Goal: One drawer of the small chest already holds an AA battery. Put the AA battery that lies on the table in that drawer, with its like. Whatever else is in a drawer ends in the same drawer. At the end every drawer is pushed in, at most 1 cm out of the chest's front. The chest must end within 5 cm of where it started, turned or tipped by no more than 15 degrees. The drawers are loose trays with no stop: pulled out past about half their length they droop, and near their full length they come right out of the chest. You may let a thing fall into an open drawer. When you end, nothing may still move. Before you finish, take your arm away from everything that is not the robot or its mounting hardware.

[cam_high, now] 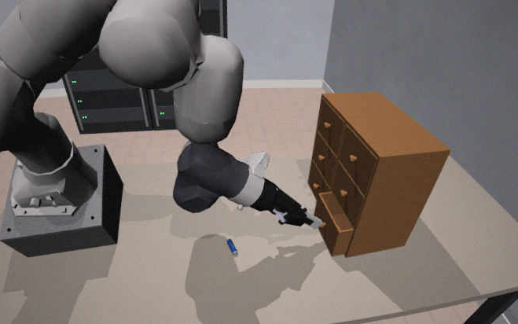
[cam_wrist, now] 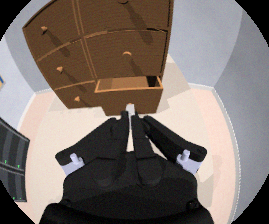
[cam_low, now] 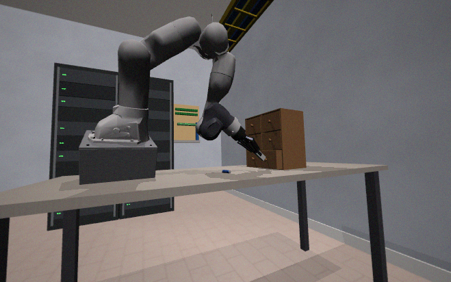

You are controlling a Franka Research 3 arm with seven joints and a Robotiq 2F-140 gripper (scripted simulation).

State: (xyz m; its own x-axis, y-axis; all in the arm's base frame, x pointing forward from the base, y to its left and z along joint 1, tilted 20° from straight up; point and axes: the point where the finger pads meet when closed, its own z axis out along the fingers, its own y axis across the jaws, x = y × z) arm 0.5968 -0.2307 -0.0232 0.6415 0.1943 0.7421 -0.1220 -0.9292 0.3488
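Observation:
The blue AA battery [cam_high: 232, 247] [cam_low: 226, 171] lies on the table in front of the chest. The wooden chest [cam_high: 397, 193] [cam_low: 293, 139] [cam_wrist: 120, 45] stands upright with six drawers. Its bottom drawer [cam_high: 341, 241] [cam_low: 273, 159] [cam_wrist: 135, 102], on the side nearer the top camera, stands partly out; the other drawers look pushed in. A dark patch shows inside it in the wrist view; no battery can be made out there. My gripper [cam_high: 319, 223] [cam_low: 263, 158] [cam_wrist: 130, 110] is shut and empty, its fingertips at that drawer's front by the knob, seemingly touching.
The robot's base block [cam_high: 109, 200] [cam_low: 118, 164] stands at the other end of the table [cam_high: 152, 289] [cam_low: 185, 182]. A grey wall [cam_high: 474, 72] [cam_low: 378, 87] rises behind the chest. Knobs of the closed drawers stick out above and beside my fingers.

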